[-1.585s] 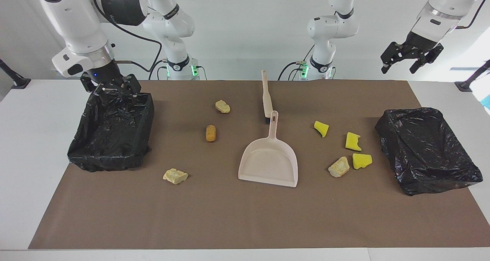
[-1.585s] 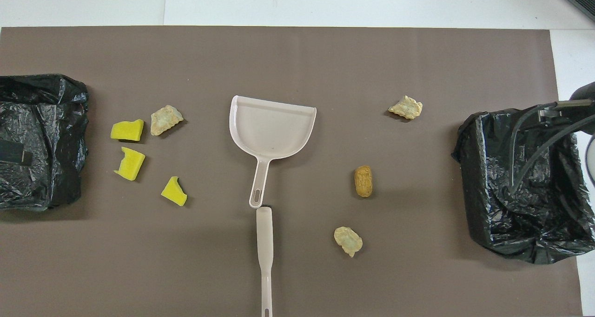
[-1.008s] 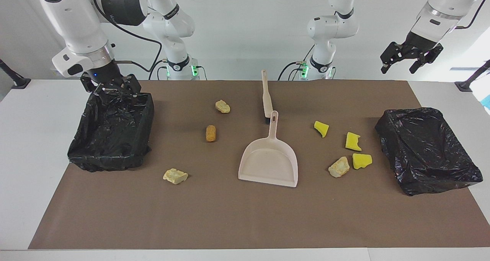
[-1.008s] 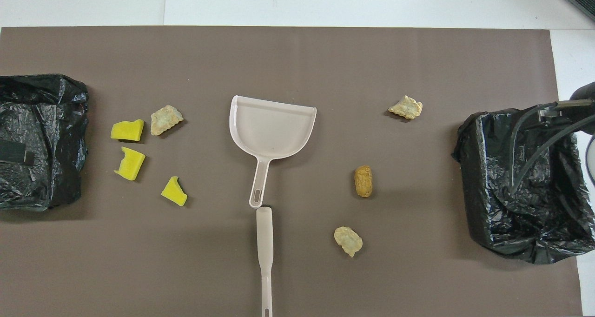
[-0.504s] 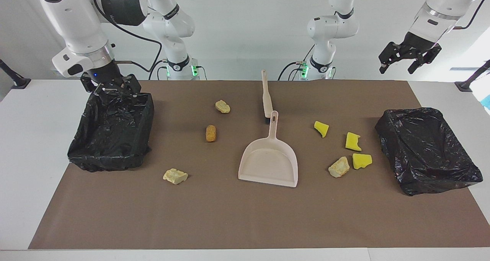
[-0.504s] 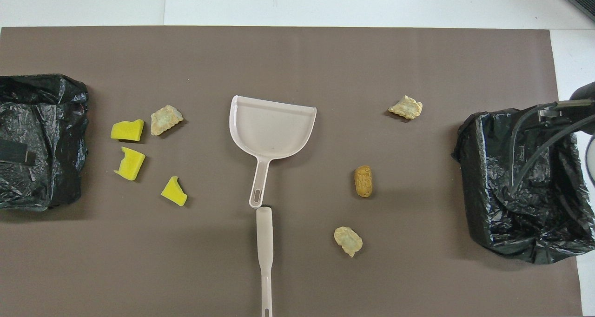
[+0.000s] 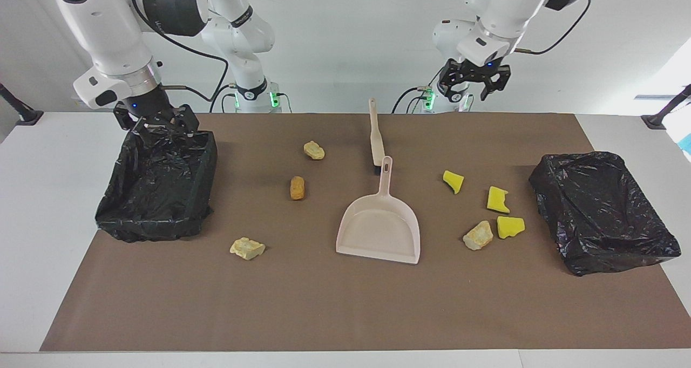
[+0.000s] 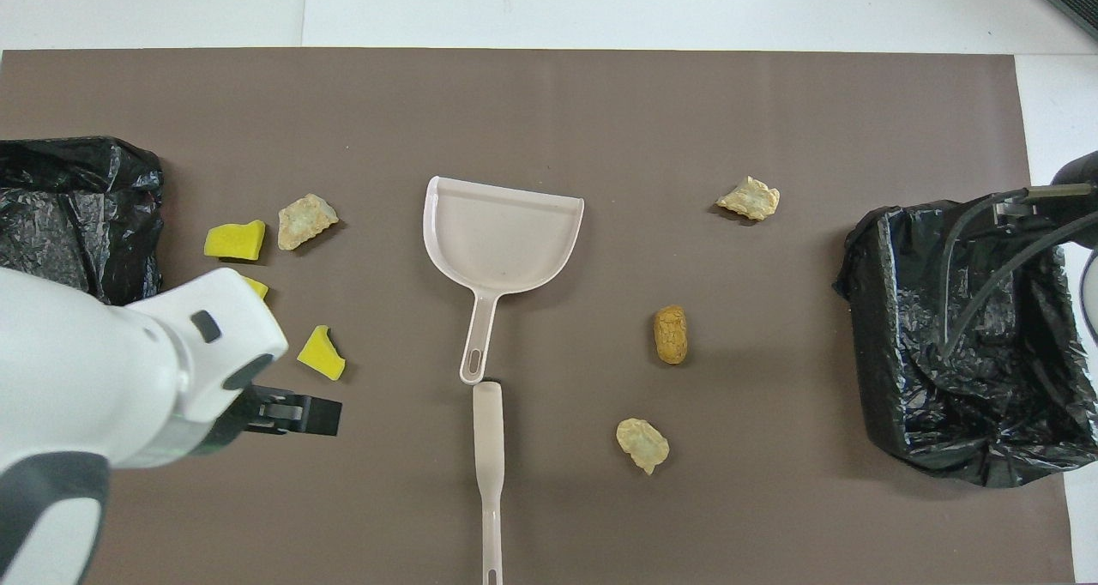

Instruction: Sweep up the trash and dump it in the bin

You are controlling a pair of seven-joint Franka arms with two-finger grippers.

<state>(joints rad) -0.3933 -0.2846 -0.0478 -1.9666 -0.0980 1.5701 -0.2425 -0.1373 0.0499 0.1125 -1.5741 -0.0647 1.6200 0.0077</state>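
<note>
Locate the trash on the brown mat (image 7: 324, 303): three yellow sponge chunks (image 7: 497, 199) and one pale lump (image 7: 478, 235) lie toward the left arm's end, beside a black-lined bin (image 7: 602, 211); three bread-like lumps (image 7: 297, 188) lie toward the right arm's end, with the dustpan (image 7: 380, 225) and brush (image 7: 373, 133) between the groups. Note the left gripper (image 7: 471, 86) raised over the mat's robot-side edge, fingers spread and empty. The right gripper (image 7: 156, 124) sits at the rim of the other bin (image 7: 156, 195); its fingers are open.
</note>
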